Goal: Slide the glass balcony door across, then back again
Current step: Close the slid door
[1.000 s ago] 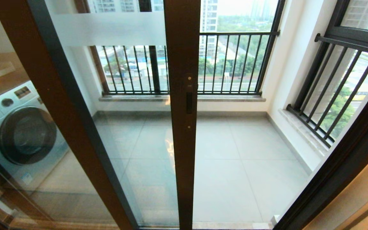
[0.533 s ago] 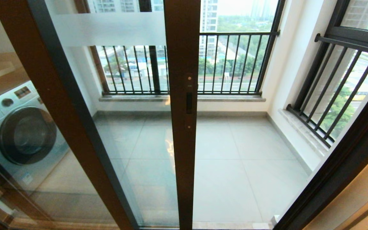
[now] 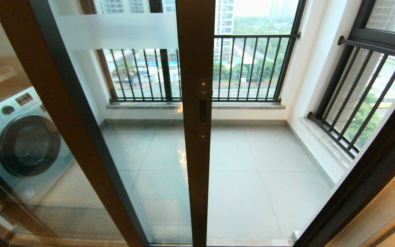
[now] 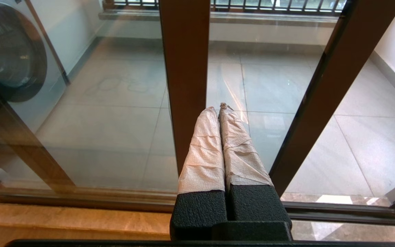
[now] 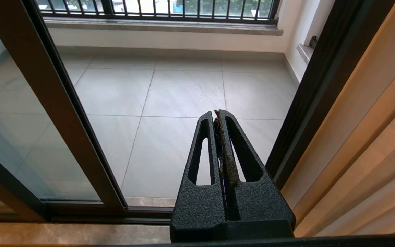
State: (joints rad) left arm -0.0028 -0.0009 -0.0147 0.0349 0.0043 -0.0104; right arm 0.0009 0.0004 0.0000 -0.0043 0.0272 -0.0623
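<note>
Head view. The door [image 3: 139, 113], a clear glass panel in a dark brown frame, stands partly slid across the opening. Its right stile [image 3: 196, 154] runs upright through the middle of the view, with a black handle slot [image 3: 203, 110] set in it. A frosted white band [image 3: 118, 31] crosses the glass near the top. To the left, a second brown-framed panel [image 3: 19, 113] overlaps it; a washing machine [image 3: 24, 144] shows through the glass. Right of the stile the way onto the tiled balcony floor [image 3: 266, 178] lies unobstructed. Black-barred windows [image 3: 249, 68] close the far and right walls. Neither arm appears here.

Left wrist view. The left gripper [image 4: 220, 109] hangs low before the door, its two tape-wrapped fingers [image 4: 204, 151] pressed together and holding nothing. The tips lie just beside the door's stile [image 4: 185, 75], apart from it as far as can be told. A second brown upright [image 4: 334, 85] slants on the other side of the fingers.

Right wrist view. The right gripper [image 5: 217, 115] also hangs low, its black slotted fingers [image 5: 242, 151] pressed together with nothing between them. It faces the open gap; the door's stile [image 5: 43, 103] stands well to one side, the door jamb [image 5: 321, 89] to the other.
</note>
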